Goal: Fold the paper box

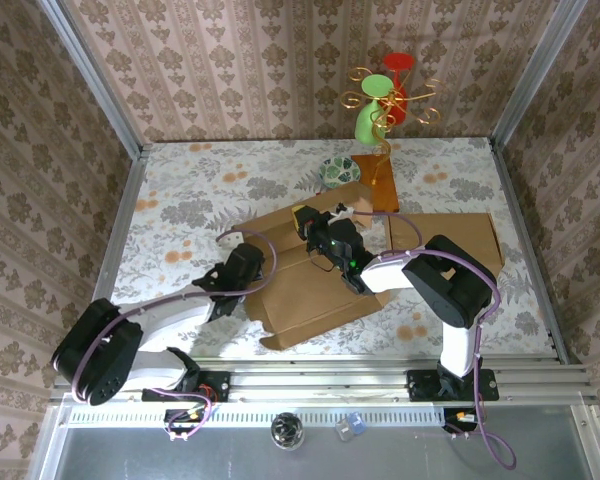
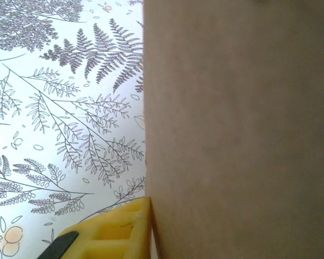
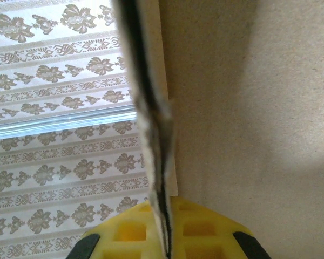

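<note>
Cardboard box (image 1: 310, 305), matte brown, lies on fern-printed tablecloth (image 1: 190, 200).

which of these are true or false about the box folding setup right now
1. The right gripper is shut on an edge of the paper box. True.
2. The paper box is fully folded and standing closed. False: it lies mostly flat, opened out on the table.
3. The cup stand stands at the table's far edge. True.
4. The left gripper is at the table's far right corner. False: it is low at the box's left edge.
</note>
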